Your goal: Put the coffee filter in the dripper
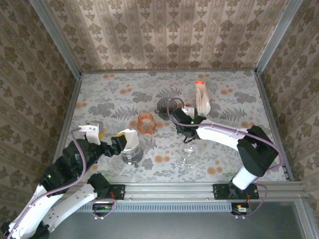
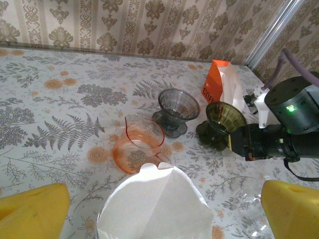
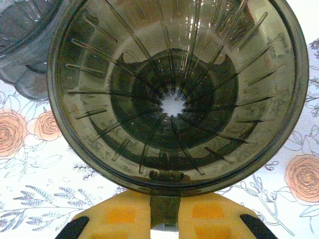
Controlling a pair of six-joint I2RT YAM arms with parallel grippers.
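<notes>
The orange jug (image 1: 146,122) sits mid-table (image 1: 239,104), and everything is read off it. Just right of the jug, the right gripper (image 1: 182,124) is clamped on the smoke-tinted dripper (image 2: 224,119). In the right wrist view its yellow pads (image 3: 119,216) pinch the small tab at the dripper's rim, and the ribbed funnel faces the lens. The left wrist view shows that dripper just off the jug's right side, tipped toward the camera, with its base close to the tabletop; whether it touches cannot be told.

Beyond the jug and a little to its right stands a second, grey dripper (image 2: 177,107), upright and free. Farther right of the jug and toward the back wall is the orange-and-white coffee bag (image 1: 202,97).

On the near side of the jug and slightly left is the white coffee filter (image 2: 159,204). It is opened into a cone and appears to sit in the mouth of a clear glass vessel (image 1: 133,157). The left gripper (image 2: 160,211) straddles it with its jaws spread wide. Its yellow fingers (image 2: 32,211) stand clear of the paper on either side and grip nothing.

Near and right of the jug, a second clear glass server (image 1: 188,152) stands alone.
</notes>
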